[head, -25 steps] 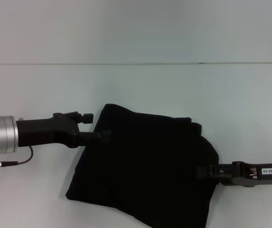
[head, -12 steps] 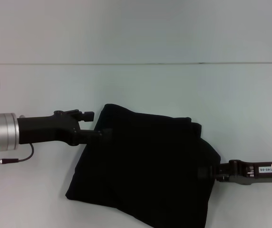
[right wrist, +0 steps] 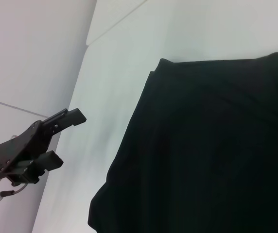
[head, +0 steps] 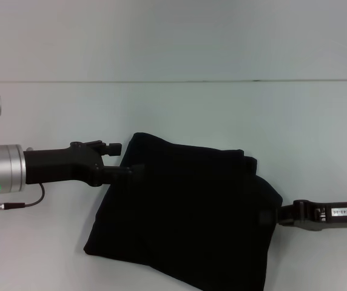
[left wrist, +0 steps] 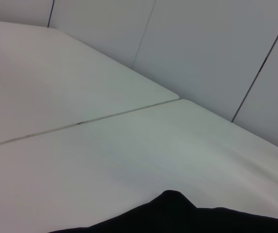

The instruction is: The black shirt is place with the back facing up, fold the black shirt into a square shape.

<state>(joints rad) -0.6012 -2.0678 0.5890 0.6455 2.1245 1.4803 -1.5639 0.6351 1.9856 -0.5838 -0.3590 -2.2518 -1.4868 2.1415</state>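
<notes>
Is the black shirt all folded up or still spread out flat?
Folded. The black shirt lies as a compact, roughly square bundle with layered edges, no sleeves spread.

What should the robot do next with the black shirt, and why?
Probably grip the shirt with the right gripper. The black shirt already lies folded in a rough square on the table. The left gripper, open, sits at its left edge; the right gripper is at its right edge.

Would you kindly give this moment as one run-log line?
black shirt: folded, flat on table | left hand: open, off shirt's left edge | right hand: at shirt's right edge
</notes>
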